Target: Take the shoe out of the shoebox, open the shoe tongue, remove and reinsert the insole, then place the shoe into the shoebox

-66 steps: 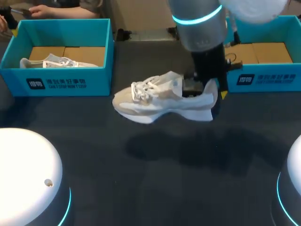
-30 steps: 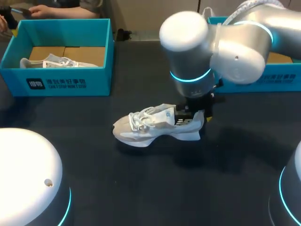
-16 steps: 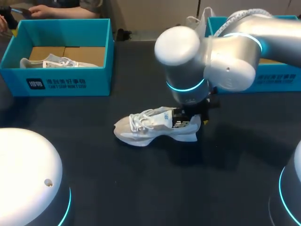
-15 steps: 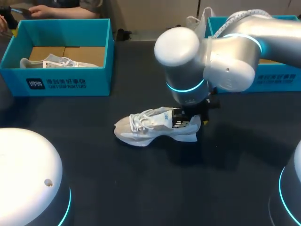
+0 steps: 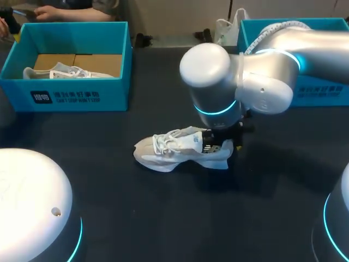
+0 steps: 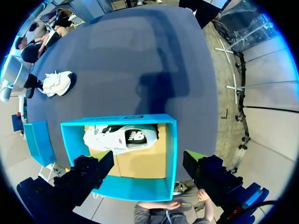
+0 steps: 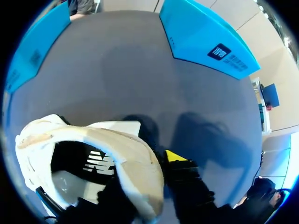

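Observation:
A white and beige shoe (image 5: 180,148) lies on its sole on the dark table, toe toward the left. My right gripper (image 5: 221,143) is at its heel, reaching down from above. In the right wrist view the heel wall of the shoe (image 7: 93,154) runs through my right gripper (image 7: 145,168), and the shoe's opening shows dark beside it. My left gripper (image 6: 147,163) stands wide open, high above the left shoebox (image 6: 117,120), holding nothing. From there the shoe (image 6: 55,83) looks small and far off on the table.
The teal left shoebox (image 5: 65,98) at the back left holds a second white shoe (image 5: 60,72) on cardboard. Another teal shoebox (image 5: 316,93) stands at the back right, behind my right arm. Both arm bases fill the front corners.
My right arm has brought the shoe down from the air near the right box to the middle of the table, where it now rests. The left gripper has not moved.

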`<action>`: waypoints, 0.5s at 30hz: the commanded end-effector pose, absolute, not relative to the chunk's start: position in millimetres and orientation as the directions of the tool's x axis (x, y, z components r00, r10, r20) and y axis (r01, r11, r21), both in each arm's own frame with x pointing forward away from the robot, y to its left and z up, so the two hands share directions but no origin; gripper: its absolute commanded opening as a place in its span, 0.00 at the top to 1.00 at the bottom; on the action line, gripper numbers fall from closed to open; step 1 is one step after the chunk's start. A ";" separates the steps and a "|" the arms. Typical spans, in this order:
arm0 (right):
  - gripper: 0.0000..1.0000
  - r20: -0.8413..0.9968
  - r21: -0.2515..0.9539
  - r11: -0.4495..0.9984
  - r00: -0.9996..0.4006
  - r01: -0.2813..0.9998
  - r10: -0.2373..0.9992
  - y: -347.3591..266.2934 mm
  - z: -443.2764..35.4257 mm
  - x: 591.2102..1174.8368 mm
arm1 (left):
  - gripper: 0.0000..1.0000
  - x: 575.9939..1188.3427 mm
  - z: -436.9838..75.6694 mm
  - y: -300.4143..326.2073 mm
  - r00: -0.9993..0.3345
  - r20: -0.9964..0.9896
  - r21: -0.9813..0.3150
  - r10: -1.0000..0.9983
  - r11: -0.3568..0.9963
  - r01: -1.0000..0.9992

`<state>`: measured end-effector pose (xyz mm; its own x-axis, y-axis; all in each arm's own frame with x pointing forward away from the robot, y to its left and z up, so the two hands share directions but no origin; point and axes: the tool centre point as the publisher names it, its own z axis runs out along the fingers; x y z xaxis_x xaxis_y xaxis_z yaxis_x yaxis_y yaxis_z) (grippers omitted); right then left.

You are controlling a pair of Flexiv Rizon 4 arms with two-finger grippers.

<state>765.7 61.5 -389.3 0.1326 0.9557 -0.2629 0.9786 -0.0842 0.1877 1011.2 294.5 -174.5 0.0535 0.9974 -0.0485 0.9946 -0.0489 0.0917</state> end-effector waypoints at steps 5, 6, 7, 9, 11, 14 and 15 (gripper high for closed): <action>0.03 -0.224 0.186 -0.076 0.118 0.980 0.967 54.5 -376.4 762.8 | 0.00 1011.0 -174.2 294.7 0.054 -0.046 0.092 0.997 -0.050 0.994; 0.00 -0.203 0.189 -0.079 0.117 0.979 0.972 54.9 -372.0 761.7 | 0.00 1011.0 -174.2 294.7 0.054 -0.046 0.092 0.997 -0.050 0.994; 0.00 -0.192 0.191 -0.077 0.114 0.979 0.975 55.4 -367.0 760.7 | 0.00 1011.0 -174.2 294.7 0.054 -0.046 0.092 0.997 -0.050 0.994; 0.00 -0.176 0.200 -0.060 0.096 0.978 0.980 57.3 -356.1 758.2 | 0.00 1011.0 -174.2 294.7 0.054 -0.046 0.092 0.997 -0.050 0.994; 0.00 -0.167 0.203 -0.027 0.061 0.979 0.984 59.9 -345.3 756.1 | 0.00 1011.0 -174.2 294.7 0.054 -0.046 0.092 0.997 -0.050 0.994; 0.00 -0.144 0.198 0.053 -0.025 0.979 0.989 66.1 -331.9 753.1 | 0.00 1011.0 -174.2 294.7 0.054 -0.046 0.092 0.997 -0.050 0.994; 0.00 -0.125 0.200 0.111 -0.086 0.973 0.988 69.7 -325.6 751.2 | 0.00 1011.0 -174.2 294.7 0.054 -0.046 0.092 0.997 -0.050 0.994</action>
